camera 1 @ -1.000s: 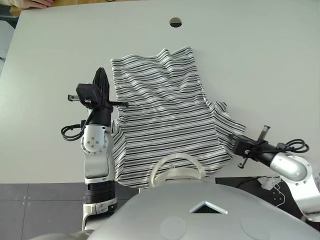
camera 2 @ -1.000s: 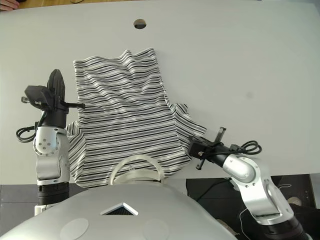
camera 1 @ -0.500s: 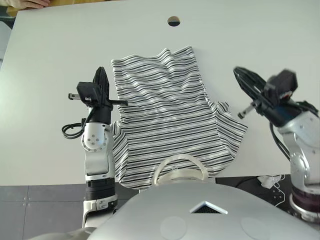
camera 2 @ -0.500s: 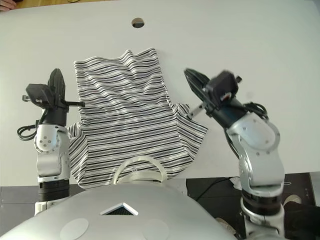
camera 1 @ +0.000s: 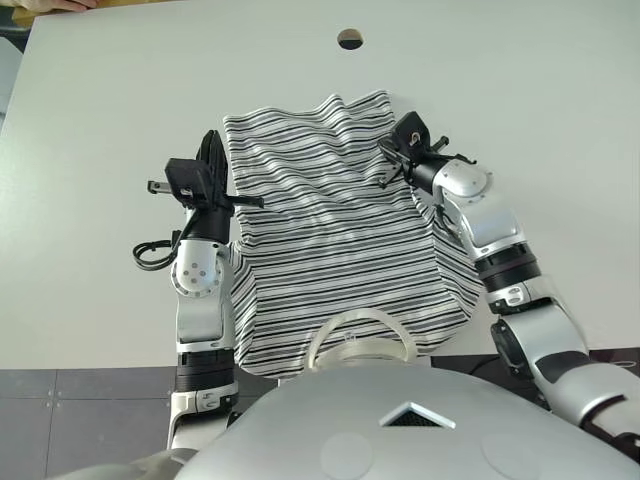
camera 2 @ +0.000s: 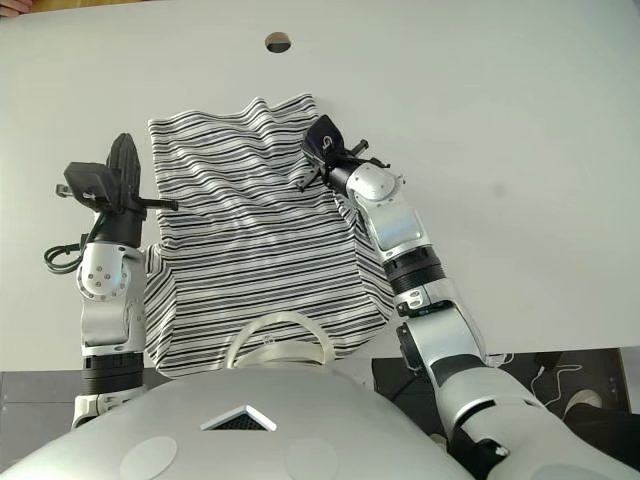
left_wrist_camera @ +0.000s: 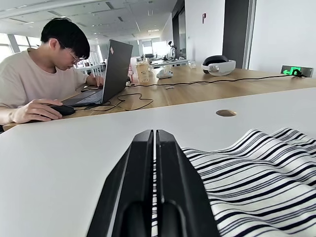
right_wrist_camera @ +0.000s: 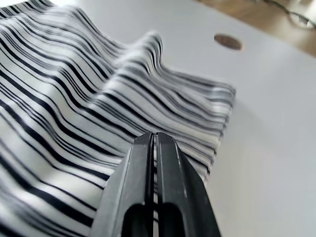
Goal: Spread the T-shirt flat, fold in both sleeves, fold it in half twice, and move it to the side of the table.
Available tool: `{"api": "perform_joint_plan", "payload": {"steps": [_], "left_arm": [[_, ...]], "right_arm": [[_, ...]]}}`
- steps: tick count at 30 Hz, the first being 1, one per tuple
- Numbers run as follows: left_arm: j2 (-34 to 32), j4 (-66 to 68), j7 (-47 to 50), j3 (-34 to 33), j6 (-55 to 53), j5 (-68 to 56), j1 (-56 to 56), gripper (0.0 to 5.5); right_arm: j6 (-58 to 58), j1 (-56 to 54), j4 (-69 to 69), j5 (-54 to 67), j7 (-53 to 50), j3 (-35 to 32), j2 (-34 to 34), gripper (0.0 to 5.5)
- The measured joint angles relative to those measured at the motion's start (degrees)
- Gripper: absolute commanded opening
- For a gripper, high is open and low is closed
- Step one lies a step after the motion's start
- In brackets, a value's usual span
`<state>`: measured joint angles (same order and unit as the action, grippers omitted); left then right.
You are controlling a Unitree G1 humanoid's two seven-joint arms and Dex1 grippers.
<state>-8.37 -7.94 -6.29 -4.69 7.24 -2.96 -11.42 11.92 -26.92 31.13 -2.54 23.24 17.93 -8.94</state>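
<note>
Looking from the left, I see the left hand (left_wrist_camera: pixel 154 132) just beside the T-shirt's (camera 1: pixel 330 220) left edge. Its two fingers are squeezed together, and I see nothing in them. The T-shirt lies in the middle of the table (camera 1: pixel 120 100), all bumpy, with its collar end right at the near edge. The right hand (right_wrist_camera: pixel 154 134) is over the far right corner, squeezed closed too; I cannot tell if it pinches any cloth. I think closed hands sliding over the bumps could push them into a heap. A hard pull toward the robot could drag the shirt off the table.
</note>
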Motion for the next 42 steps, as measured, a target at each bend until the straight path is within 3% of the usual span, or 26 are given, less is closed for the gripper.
{"api": "perform_joint_plan", "payload": {"steps": [7, 11, 19, 28, 34, 39, 42], "left_arm": [[0.1, -1.4, 0.0, 0.6, -0.1, 0.1, -0.4, 0.12], [0.1, -2.1, 0.0, 0.8, -0.3, 0.1, -1.0, 0.12], [0.1, -2.7, 0.0, 0.7, -0.6, 0.1, -1.7, 0.12], [-0.1, -2.4, 0.0, -0.3, -0.6, 0.0, -1.5, 0.12], [-2.5, -4.3, -4.0, -0.4, -3.0, -2.7, -1.9, 0.81], [-13.3, -14.9, -18.9, -0.6, -18.6, -14.8, -9.7, 1.57], [-18.4, -19.0, -24.2, -4.9, -27.0, -22.2, -15.1, 1.99]], "right_arm": [[-5.8, -9.4, 17.4, -4.1, -5.0, -0.7, 3.0, 0.1], [-7.3, -10.4, 20.2, -4.3, -5.8, -1.6, 2.8, 0.1], [-6.8, -3.8, 11.7, -4.6, -3.5, -4.4, -5.4, 0.1], [-3.6, 1.4, 3.0, -4.7, -5.8, -6.8, -6.7, 0.1], [-13.7, 8.1, -23.1, 4.0, -8.9, -14.1, -2.8, 0.1], [-10.7, 13.6, -51.7, 14.5, -11.0, -18.6, -0.6, 0.1], [-6.6, 18.0, -60.7, 19.0, -11.8, -20.1, -0.5, 0.1]]}}
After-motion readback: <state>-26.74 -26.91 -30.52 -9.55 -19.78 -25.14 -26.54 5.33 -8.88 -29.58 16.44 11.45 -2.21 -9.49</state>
